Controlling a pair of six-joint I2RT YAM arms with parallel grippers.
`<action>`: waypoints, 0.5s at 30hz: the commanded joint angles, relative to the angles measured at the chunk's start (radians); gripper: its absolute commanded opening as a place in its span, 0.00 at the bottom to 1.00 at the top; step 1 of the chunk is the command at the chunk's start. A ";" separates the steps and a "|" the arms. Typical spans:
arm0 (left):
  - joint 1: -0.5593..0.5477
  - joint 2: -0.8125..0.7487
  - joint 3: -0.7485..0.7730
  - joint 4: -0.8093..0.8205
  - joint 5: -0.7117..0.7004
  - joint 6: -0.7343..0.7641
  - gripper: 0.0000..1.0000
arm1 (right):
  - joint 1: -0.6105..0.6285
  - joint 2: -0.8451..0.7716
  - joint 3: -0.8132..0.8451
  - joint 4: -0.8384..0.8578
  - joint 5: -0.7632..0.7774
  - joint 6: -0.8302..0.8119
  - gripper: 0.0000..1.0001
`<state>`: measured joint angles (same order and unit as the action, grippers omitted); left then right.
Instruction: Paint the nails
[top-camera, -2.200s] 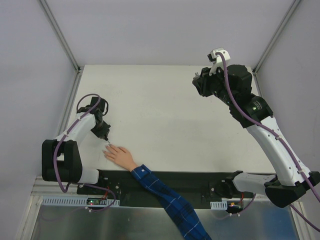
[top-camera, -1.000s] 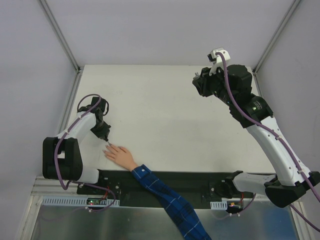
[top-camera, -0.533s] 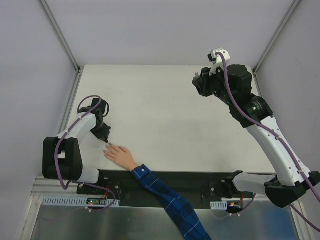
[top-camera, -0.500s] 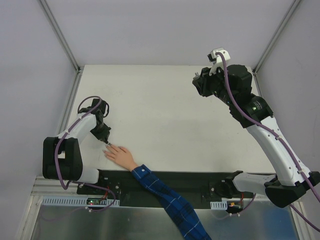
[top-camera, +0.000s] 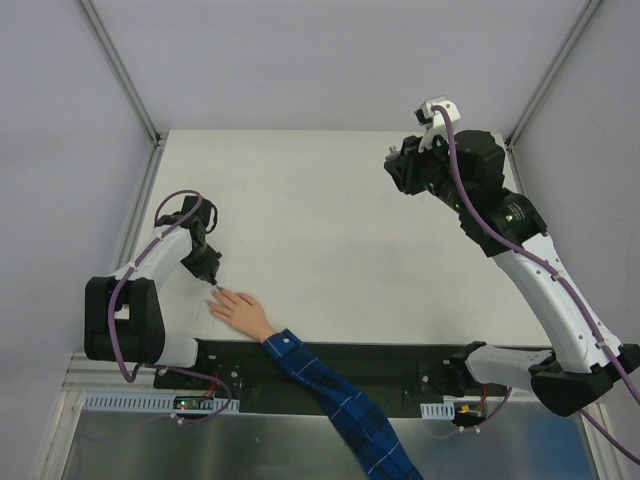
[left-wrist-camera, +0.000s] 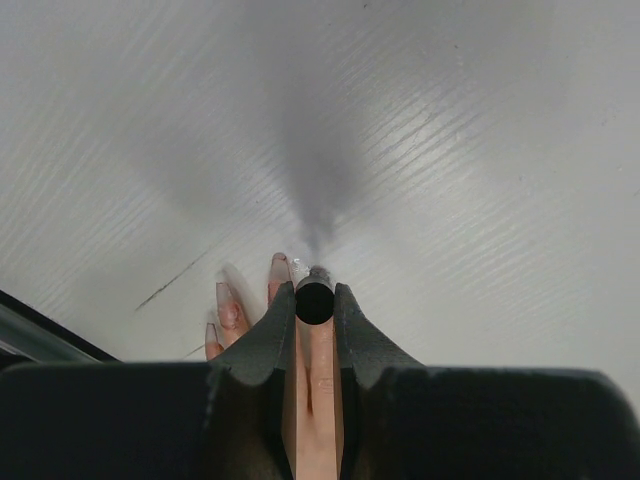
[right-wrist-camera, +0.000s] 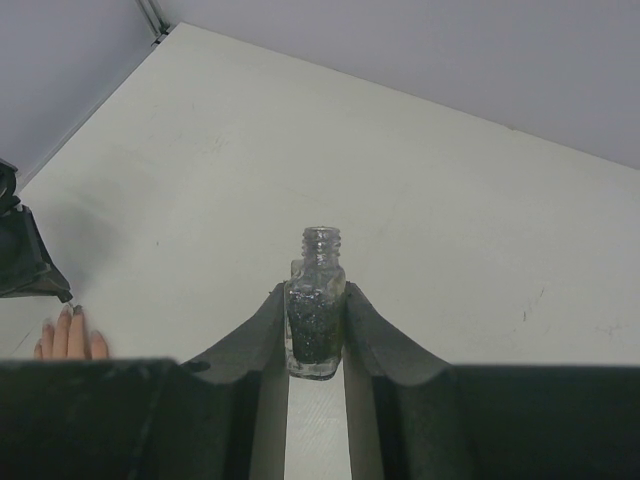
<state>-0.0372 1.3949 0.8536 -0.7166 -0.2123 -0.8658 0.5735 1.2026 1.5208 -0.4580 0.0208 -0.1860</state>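
Note:
A pale hand (top-camera: 240, 310) with a blue plaid sleeve (top-camera: 335, 400) lies flat at the table's near left. My left gripper (top-camera: 211, 279) is shut on a black brush cap (left-wrist-camera: 314, 300), its tip down at the fingertips. In the left wrist view the nails (left-wrist-camera: 281, 268) show just left of the cap, and one finger (left-wrist-camera: 320, 390) runs under the jaws. My right gripper (top-camera: 402, 170) is high at the far right, shut on a small open glass bottle of dark glittery polish (right-wrist-camera: 316, 300). The hand also shows in the right wrist view (right-wrist-camera: 70, 335).
The white table (top-camera: 330, 230) has metal rails along its left and right edges. A black strip (top-camera: 380, 360) runs along the near edge under the sleeve. The left arm's cable (top-camera: 185, 205) loops above the wrist.
The left gripper has crept slightly toward the fingertips and back, staying at the nails. The hand and the right arm with the bottle have not moved.

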 joint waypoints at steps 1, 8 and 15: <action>0.007 -0.016 0.042 -0.023 0.017 0.019 0.00 | -0.004 -0.032 -0.001 0.036 -0.012 0.019 0.00; 0.003 -0.022 0.030 -0.021 0.021 0.022 0.00 | -0.003 -0.035 -0.002 0.038 -0.012 0.023 0.00; 0.003 -0.043 -0.028 -0.017 0.039 0.021 0.00 | -0.001 -0.049 -0.010 0.033 -0.012 0.034 0.00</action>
<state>-0.0372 1.3933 0.8505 -0.7124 -0.1894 -0.8524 0.5735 1.1961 1.5093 -0.4583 0.0181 -0.1722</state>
